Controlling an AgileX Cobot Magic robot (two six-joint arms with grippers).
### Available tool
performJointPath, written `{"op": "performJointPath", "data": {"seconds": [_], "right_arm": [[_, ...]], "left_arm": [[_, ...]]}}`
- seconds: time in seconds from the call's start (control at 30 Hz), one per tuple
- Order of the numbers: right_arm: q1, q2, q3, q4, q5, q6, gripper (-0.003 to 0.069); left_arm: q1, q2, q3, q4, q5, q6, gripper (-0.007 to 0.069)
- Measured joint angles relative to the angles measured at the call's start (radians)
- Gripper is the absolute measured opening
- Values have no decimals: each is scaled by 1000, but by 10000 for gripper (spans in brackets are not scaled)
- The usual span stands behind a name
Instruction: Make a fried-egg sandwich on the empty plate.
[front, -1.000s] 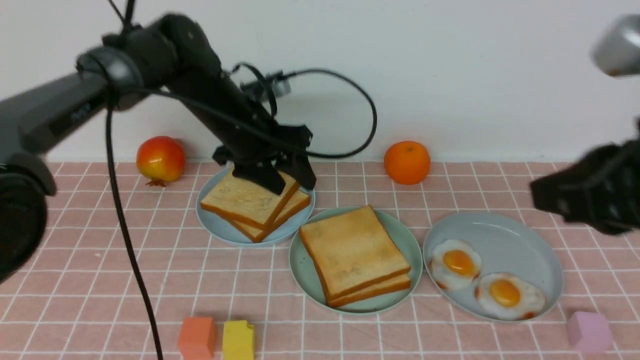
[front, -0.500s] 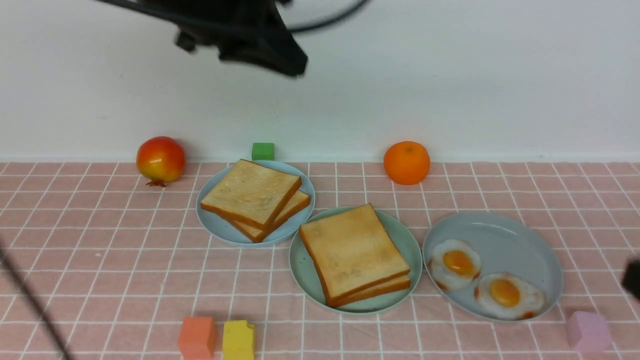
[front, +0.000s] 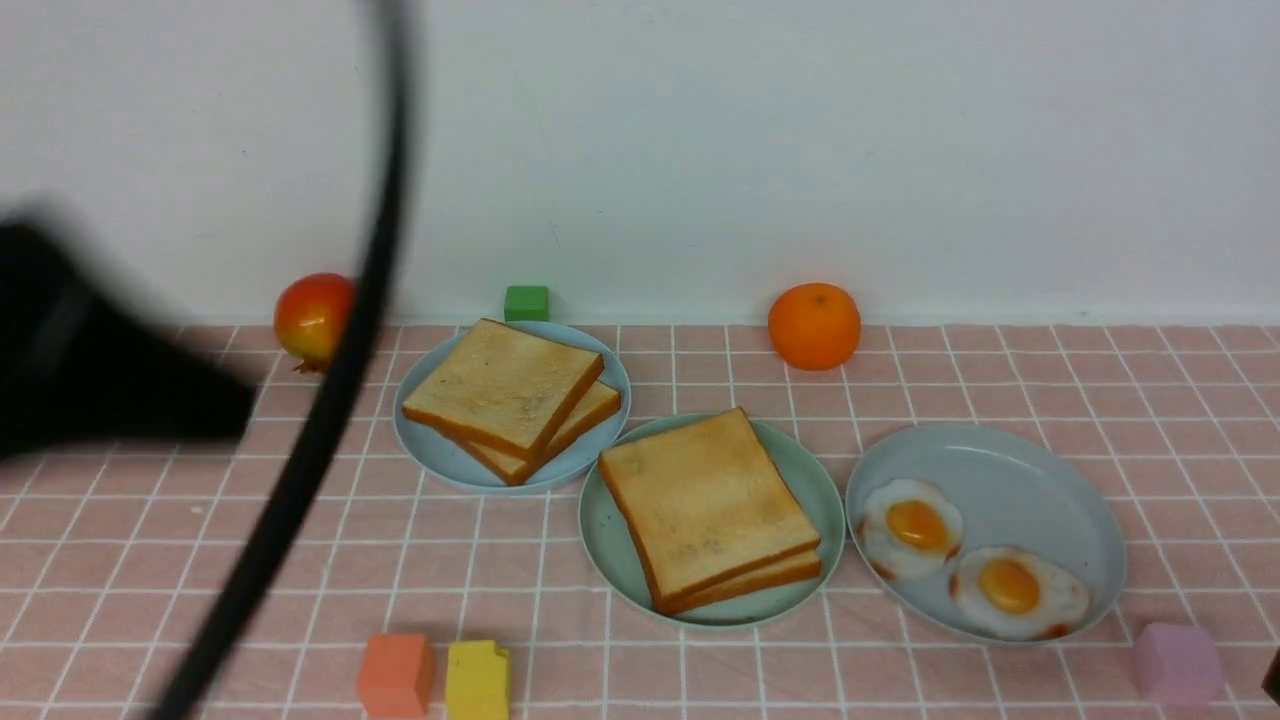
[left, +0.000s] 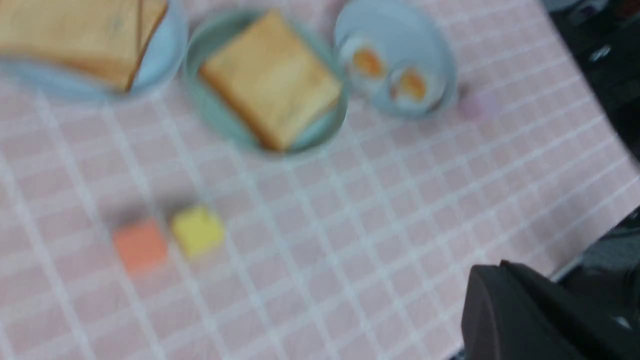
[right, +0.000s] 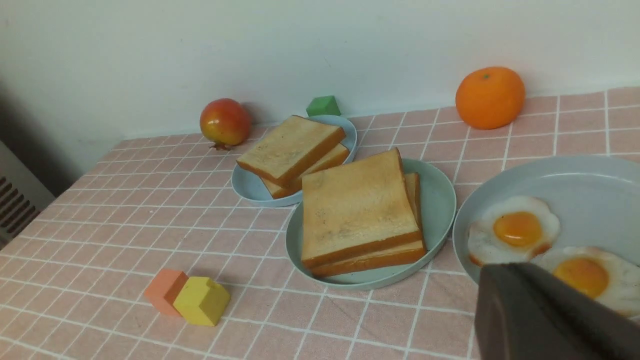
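A pink-checked counter fills the scene. The left arm and its cable cross it as black blur, half hiding a red fruit. The left pincer and right pincer show only as dark stubs, both closed. Ahead and left of the right pincer, the mint-green plate carries the sandwich: two golden toast slices stacked, anything between them hidden. Just beyond that pincer's tip, a grey-blue plate holds two fried eggs; farther off, a pale-blue plate bears two more slices.
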Motion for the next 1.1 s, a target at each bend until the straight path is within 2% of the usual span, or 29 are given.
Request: {"op": "performJointPath", "data": {"seconds": [0.07, 0.27, 0.43, 0.67, 0.7, 0.8, 0.9, 0.97, 1.0, 1.1], "right_arm": [[0, 0, 0, 0, 0, 0, 6], [0, 0, 0, 0, 2, 0, 11], [0, 0, 0, 0, 6, 0, 15], [0, 0, 0, 0, 6, 0, 19], [0, 0, 0, 0, 6, 0, 19], [0, 0, 0, 0, 6, 0, 22], [0, 0, 0, 0, 6, 0, 24], [0, 0, 0, 0, 6, 0, 25], [0, 0, 0, 0, 6, 0, 25], [0, 0, 0, 0, 6, 0, 30]], "left_arm": [[0, -172, 144, 4, -24, -3, 12], [0, -441, 387, 34, -103, -21, 12], [0, -497, 497, 39, -114, -27, 12], [0, -498, 525, 30, -130, -25, 12], [0, -498, 525, 40, -175, -14, 12], [0, -496, 526, 129, -351, 2, 12], [0, -486, 560, 230, -499, -37, 12], [7, -503, 617, 331, -613, -122, 12], [9, -507, 630, 340, -628, -139, 12], [42, -607, 748, 478, -698, -245, 12]]}}
